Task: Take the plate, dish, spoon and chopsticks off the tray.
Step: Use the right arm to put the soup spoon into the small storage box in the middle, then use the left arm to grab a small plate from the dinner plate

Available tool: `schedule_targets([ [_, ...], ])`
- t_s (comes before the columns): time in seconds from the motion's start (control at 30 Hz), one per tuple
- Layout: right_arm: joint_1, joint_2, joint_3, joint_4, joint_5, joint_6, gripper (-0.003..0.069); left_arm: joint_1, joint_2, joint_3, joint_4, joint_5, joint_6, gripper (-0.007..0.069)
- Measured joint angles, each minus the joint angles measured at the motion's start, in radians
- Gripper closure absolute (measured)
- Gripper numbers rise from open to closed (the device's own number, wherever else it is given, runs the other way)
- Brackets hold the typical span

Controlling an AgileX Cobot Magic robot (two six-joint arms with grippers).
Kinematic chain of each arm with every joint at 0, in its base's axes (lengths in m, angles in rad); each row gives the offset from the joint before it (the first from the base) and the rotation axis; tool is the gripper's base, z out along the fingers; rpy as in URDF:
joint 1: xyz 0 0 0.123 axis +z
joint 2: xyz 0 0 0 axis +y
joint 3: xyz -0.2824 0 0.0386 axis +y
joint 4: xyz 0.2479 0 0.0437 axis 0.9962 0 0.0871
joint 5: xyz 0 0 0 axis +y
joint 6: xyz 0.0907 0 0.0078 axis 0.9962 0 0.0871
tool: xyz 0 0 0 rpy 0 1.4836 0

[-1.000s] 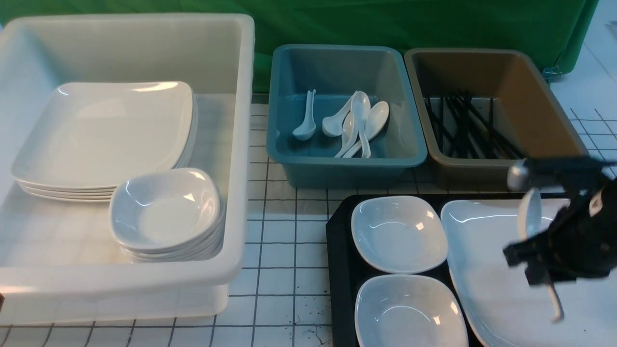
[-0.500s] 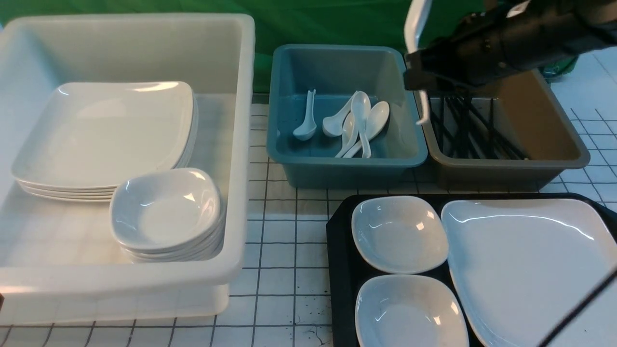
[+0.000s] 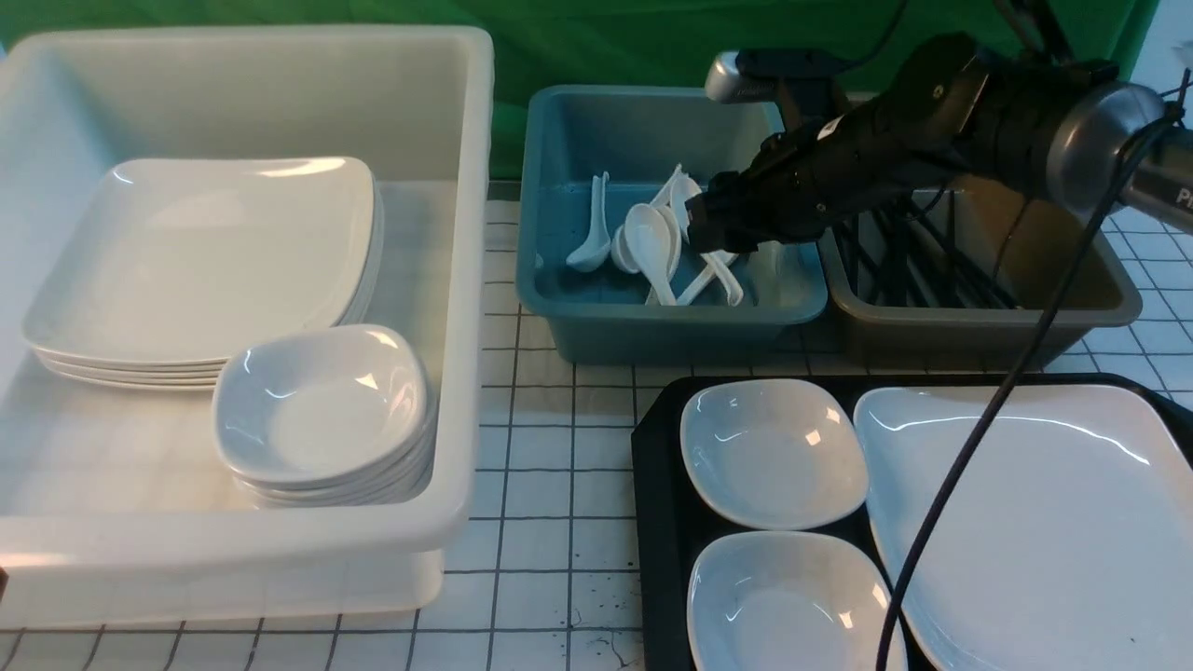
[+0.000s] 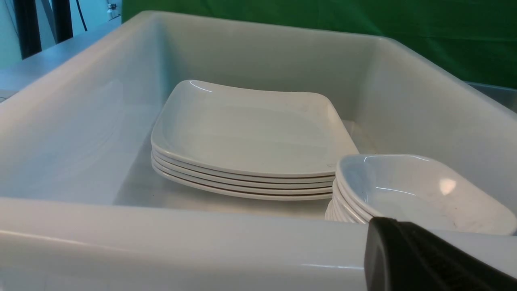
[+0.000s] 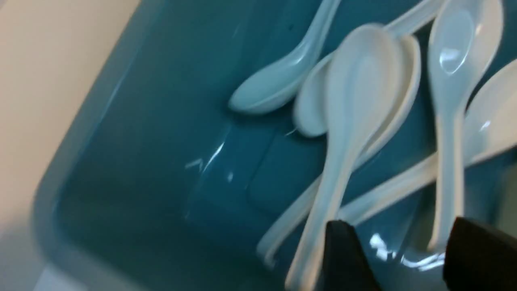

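My right gripper (image 3: 697,222) (image 5: 398,242) hangs open over the blue tub (image 3: 559,298), with nothing between its fingers. A white spoon (image 3: 650,244) (image 5: 355,93) lies loose in that tub on top of other spoons, its handle passing beside one finger (image 5: 343,258). The black tray (image 3: 657,503) at the front right carries the large white plate (image 3: 1053,522) and two small dishes (image 3: 772,452) (image 3: 792,601). Black chopsticks (image 3: 895,261) lie in the brown tub. My left gripper (image 4: 387,242) is shut and empty, just outside the white tub's near wall.
The big white tub (image 3: 466,280) (image 4: 161,238) at the left holds a stack of plates (image 3: 200,261) and a stack of dishes (image 3: 322,410). The brown tub (image 3: 979,326) stands right of the blue one. My right arm's cable (image 3: 960,466) hangs across the plate.
My right arm swung down from above the tubs' shared edge into the blue tub. Its jaws opened and the spoon dropped among the other spoons. Left arm unchanged.
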Motion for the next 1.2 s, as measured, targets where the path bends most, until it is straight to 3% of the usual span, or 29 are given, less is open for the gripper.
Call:
schedule_targets([
  [0.1,0.000,-0.081,-0.034,-0.024,0.185,-0.022,0.0424,0.000,0.000,0.000,0.000,0.000,0.014,0.0620],
  [0.13,0.000,-0.088,-0.037,-0.026,0.200,-0.021,0.0424,0.000,0.000,0.000,0.000,0.000,0.016,0.0620],
  [0.2,0.000,-0.194,-0.087,-0.049,0.396,-0.026,0.0545,0.000,0.000,0.000,0.000,0.000,0.026,0.0620],
  [0.3,0.000,-0.320,-0.100,-0.090,0.502,0.018,0.0634,0.000,0.000,0.000,0.000,0.000,0.029,0.0620],
  [0.37,0.000,-0.413,-0.099,-0.136,0.520,0.069,0.0652,0.000,0.000,0.000,0.000,0.000,0.030,0.0620],
  [0.53,0.000,-0.626,-0.007,-0.198,0.522,0.120,0.0657,0.000,0.000,0.000,0.000,0.000,0.033,0.0620],
  [0.8,0.000,-0.992,0.342,-0.231,0.511,0.135,0.0652,0.000,0.000,0.000,0.047,-0.001,0.044,0.0620],
  [0.9,0.000,-1.154,0.562,-0.239,0.453,0.135,0.0650,0.000,0.000,0.000,0.065,-0.001,0.052,0.0620],
  [1.2,0.000,-1.461,0.872,-0.266,0.313,0.209,0.0650,0.000,0.000,0.000,0.060,-0.010,0.036,0.0620],
])
